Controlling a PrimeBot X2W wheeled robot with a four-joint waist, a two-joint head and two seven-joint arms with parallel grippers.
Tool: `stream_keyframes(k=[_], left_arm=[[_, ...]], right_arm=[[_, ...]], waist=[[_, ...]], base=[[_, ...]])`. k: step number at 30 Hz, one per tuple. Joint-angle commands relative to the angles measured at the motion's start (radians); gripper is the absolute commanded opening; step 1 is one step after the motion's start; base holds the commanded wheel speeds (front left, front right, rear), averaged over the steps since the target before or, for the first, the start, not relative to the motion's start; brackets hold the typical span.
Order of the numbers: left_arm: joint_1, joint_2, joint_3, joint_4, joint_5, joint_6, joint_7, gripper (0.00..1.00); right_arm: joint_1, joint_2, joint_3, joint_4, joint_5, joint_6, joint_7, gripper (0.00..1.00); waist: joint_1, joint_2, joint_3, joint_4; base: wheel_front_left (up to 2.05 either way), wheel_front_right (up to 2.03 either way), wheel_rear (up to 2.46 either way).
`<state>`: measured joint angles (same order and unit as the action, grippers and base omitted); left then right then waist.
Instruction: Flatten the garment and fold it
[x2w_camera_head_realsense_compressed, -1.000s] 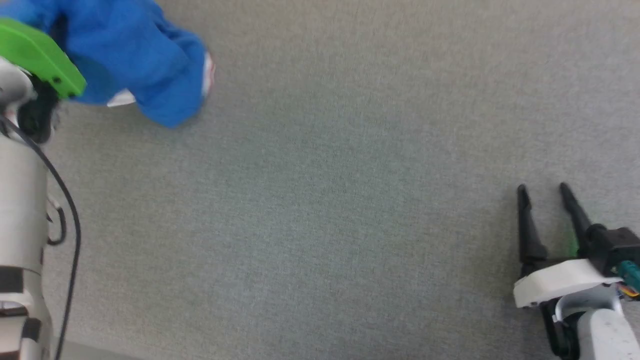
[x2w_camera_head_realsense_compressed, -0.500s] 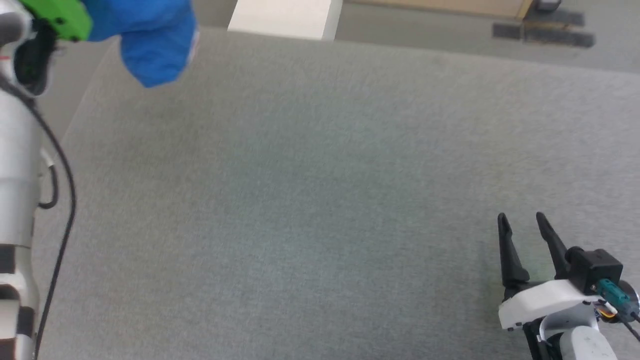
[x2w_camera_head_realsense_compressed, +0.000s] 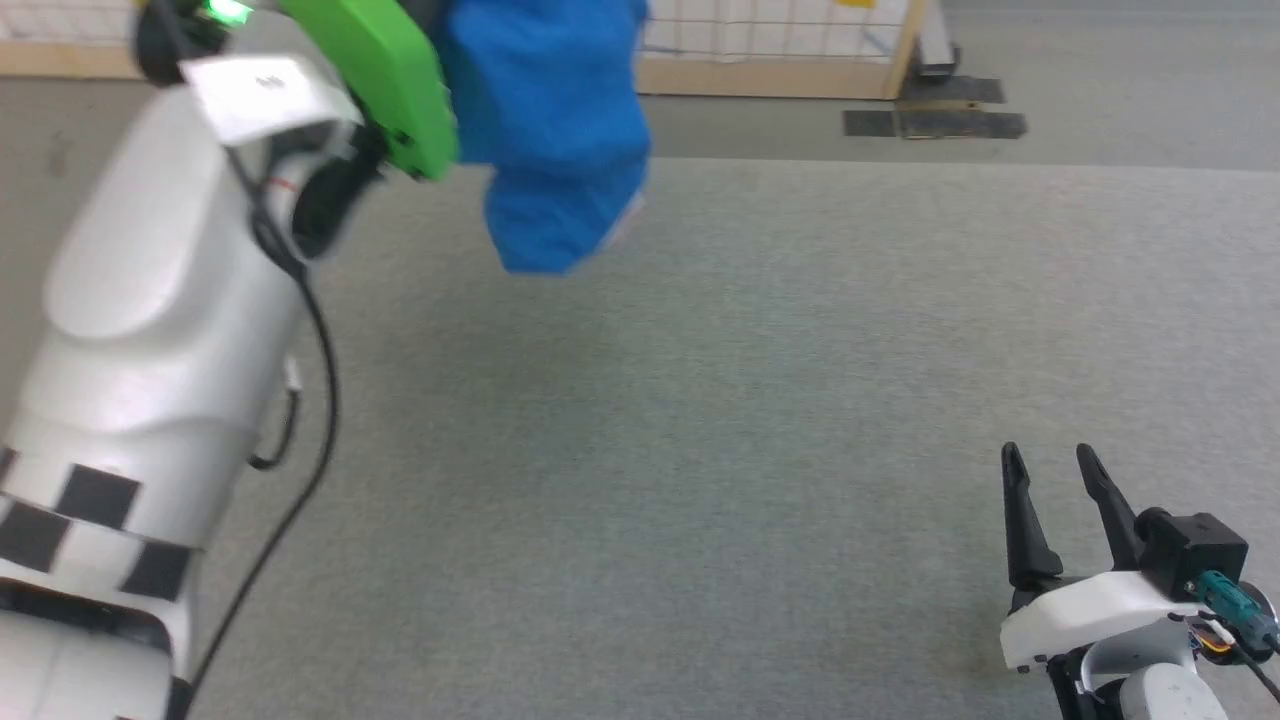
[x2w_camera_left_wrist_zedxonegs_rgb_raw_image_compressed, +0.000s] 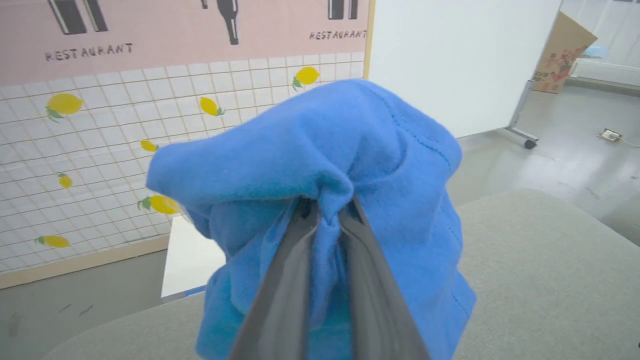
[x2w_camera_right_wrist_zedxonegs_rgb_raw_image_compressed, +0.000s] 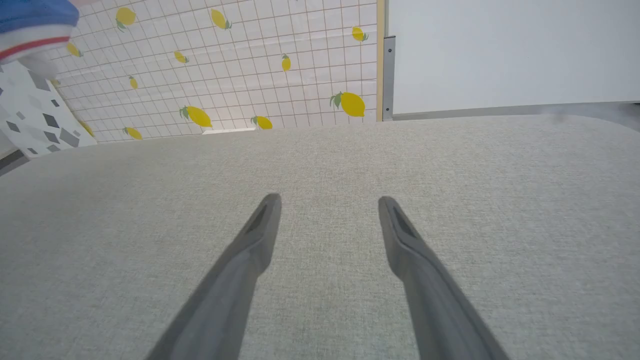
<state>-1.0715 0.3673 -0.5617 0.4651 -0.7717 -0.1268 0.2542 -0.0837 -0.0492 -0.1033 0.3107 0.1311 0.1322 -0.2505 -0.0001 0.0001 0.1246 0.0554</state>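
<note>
The blue garment (x2w_camera_head_realsense_compressed: 555, 130) hangs bunched in the air above the far left part of the grey table (x2w_camera_head_realsense_compressed: 700, 420), lifted off the surface. In the left wrist view my left gripper (x2w_camera_left_wrist_zedxonegs_rgb_raw_image_compressed: 327, 210) is shut on a fold of the garment (x2w_camera_left_wrist_zedxonegs_rgb_raw_image_compressed: 325, 145), whose blue cloth drapes around both fingers. Its lettering and number are hidden. A corner of the garment with red-and-white trim (x2w_camera_right_wrist_zedxonegs_rgb_raw_image_compressed: 30, 30) shows at the top left of the right wrist view. My right gripper (x2w_camera_head_realsense_compressed: 1050, 462) rests low at the near right over the table, open, with nothing between its fingers (x2w_camera_right_wrist_zedxonegs_rgb_raw_image_compressed: 260, 230).
My left arm's white forearm (x2w_camera_head_realsense_compressed: 170, 330) with its green wrist part (x2w_camera_head_realsense_compressed: 385, 80) crosses the left side. Beyond the table's far edge are a grey floor, a tiled lemon-patterned panel (x2w_camera_right_wrist_zedxonegs_rgb_raw_image_compressed: 250, 60), a white board (x2w_camera_right_wrist_zedxonegs_rgb_raw_image_compressed: 500, 50) and a cardboard box (x2w_camera_left_wrist_zedxonegs_rgb_raw_image_compressed: 560, 55).
The head camera has tilted up, showing the far edge and floor. The left arm has raised the garment and carried it rightward; the right gripper has stayed low and open.
</note>
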Motion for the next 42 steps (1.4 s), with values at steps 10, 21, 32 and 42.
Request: stream_keyframes(k=[10, 21, 32, 42], left_arm=[[0.134, -0.094, -0.155, 0.005, -0.046, -0.004, -0.001, 0.00], [0.278, -0.161, -0.334, 0.209, -0.076, -0.004, 0.078, 0.00], [0.279, -0.199, -0.355, 0.278, -0.189, -0.004, 0.128, 1.00], [0.214, -0.144, -0.205, 0.194, -0.288, 0.005, -0.038, 1.00]], right_arm=[[-0.001, -0.001, -0.007, 0.013, 0.015, -0.002, -0.011, 1.00], [-0.011, -0.001, -0.004, 0.002, 0.020, -0.002, -0.011, 1.00], [0.006, -0.001, -0.006, 0.000, 0.023, -0.002, -0.011, 1.00], [0.022, -0.001, 0.006, 0.013, 0.034, -0.002, -0.011, 1.00]], waist=[[0.0001, -0.0001, 0.006, -0.101], [0.0001, -0.0001, 0.028, -0.128], [0.0001, -0.0001, 0.012, -0.098], [0.0001, -0.0001, -0.058, -0.051]], base=[[0.00, 0.00, 0.00], [0.00, 0.00, 0.00], [0.00, 0.00, 0.00], [0.00, 0.00, 0.00]])
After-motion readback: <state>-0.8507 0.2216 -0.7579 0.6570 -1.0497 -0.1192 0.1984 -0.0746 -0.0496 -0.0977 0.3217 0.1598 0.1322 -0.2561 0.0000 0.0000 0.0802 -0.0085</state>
